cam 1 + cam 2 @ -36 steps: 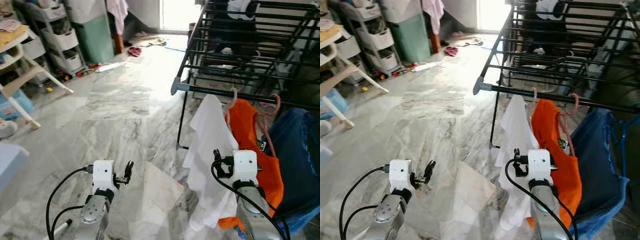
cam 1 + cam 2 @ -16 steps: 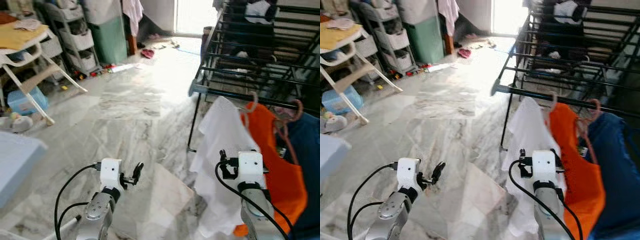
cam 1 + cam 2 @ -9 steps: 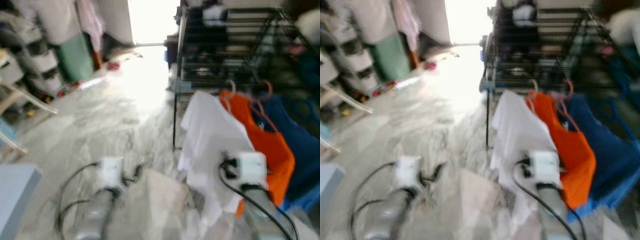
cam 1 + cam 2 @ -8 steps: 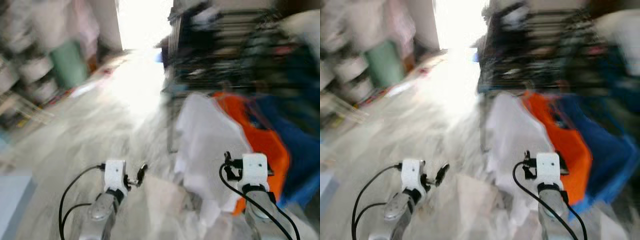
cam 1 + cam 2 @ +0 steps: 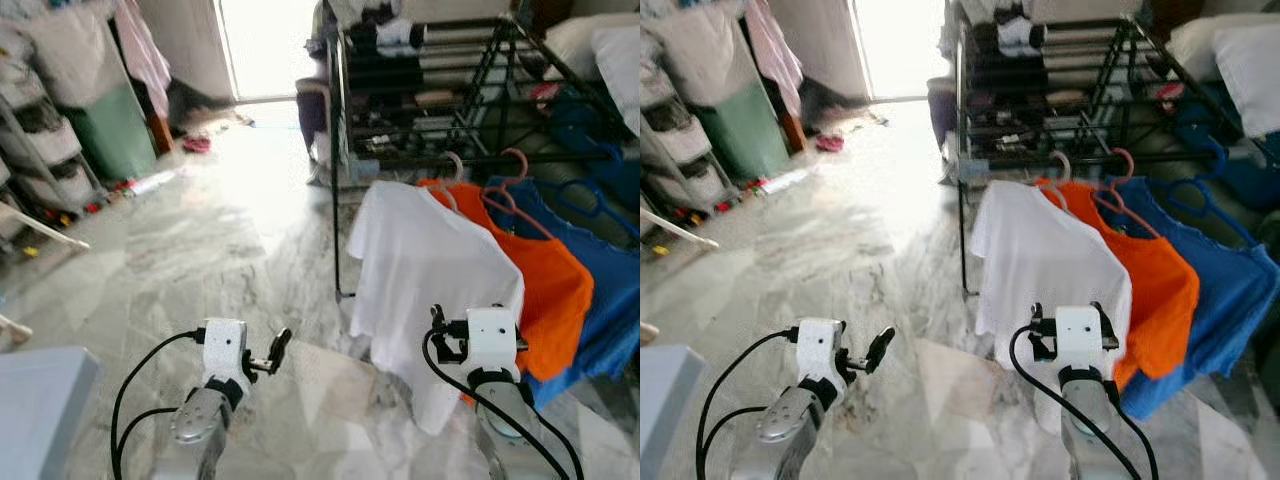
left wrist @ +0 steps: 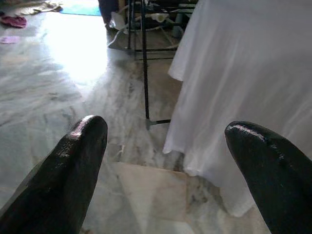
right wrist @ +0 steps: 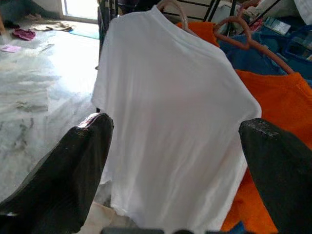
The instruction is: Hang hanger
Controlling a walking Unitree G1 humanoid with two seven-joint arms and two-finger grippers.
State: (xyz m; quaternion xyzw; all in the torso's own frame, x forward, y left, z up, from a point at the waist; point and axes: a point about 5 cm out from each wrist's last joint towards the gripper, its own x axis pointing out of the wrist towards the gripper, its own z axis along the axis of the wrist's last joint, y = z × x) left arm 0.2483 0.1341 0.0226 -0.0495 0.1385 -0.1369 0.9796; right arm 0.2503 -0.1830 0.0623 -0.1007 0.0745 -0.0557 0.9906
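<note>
A black drying rack stands ahead on the right. From its front rail hang a white T-shirt on a pale hanger, an orange shirt on a pink hanger, and a blue shirt on a blue hanger. My right gripper is open and holds nothing, low in front of the white T-shirt and apart from it. Over the marble floor, left of the shirts, my left gripper is held open with nothing in it.
A green bin and white drawer shelves line the left wall, with pink cloth hanging above. Small items and a red slipper lie near the bright doorway. A pale blue surface sits at my lower left.
The camera has swung, blurring on the way, and the rack with the three shirts now sits more squarely ahead. Both arms have moved and both grippers stay open.
</note>
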